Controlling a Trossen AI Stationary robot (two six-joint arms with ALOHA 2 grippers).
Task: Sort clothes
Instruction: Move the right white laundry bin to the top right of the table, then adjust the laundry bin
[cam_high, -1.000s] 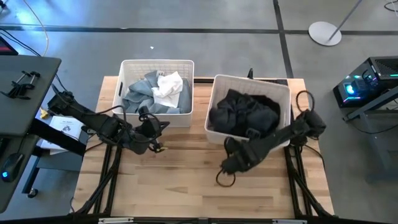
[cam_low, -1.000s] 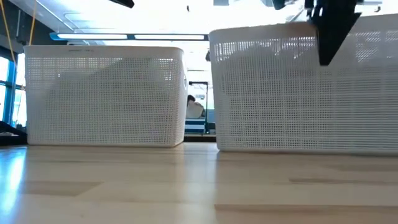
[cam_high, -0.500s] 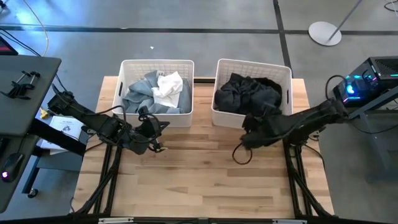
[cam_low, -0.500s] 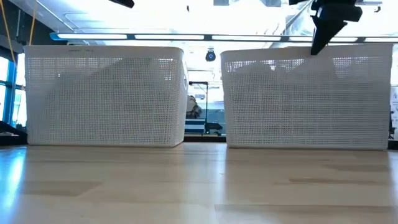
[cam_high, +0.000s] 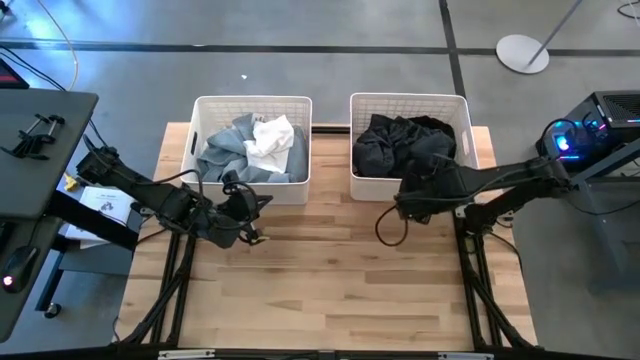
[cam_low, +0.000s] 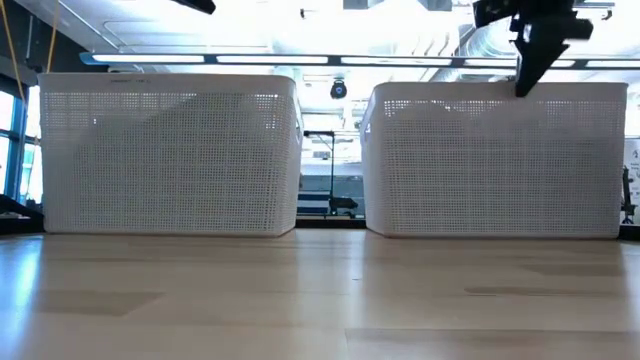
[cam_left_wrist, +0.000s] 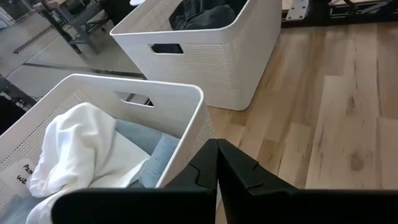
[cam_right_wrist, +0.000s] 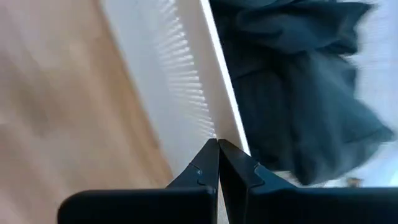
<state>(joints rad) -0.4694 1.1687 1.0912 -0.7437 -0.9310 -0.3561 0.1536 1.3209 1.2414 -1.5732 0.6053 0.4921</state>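
Two white baskets stand side by side at the table's far side. The left basket (cam_high: 252, 99) holds pale blue-grey and white clothes (cam_high: 250, 145). The right basket (cam_high: 410, 97) holds black and charcoal clothes (cam_high: 405, 145). My right gripper (cam_high: 408, 202) is shut at the right basket's near wall. It also shows in the low view (cam_low: 523, 90) and the right wrist view (cam_right_wrist: 217, 144). My left gripper (cam_high: 252, 202) is shut and empty, above the table just in front of the left basket (cam_left_wrist: 155, 90). My right gripper pushes with its shut fingertips against the top rim of the right basket's near wall (cam_right_wrist: 208, 121). The fingers come from the table's right side, slanting down. The basket stands flat on the table.
Bare wooden table top (cam_high: 320, 290) lies in front of both baskets. A cable loop (cam_high: 388, 230) hangs below my right arm. A dark side table with a clamp (cam_high: 35, 130) stands left of the table.
My right gripper, still shut, has gone toward the table's far edge and a little to the right. The right basket has slid with it toward the far edge. It now stands in line with the left basket.
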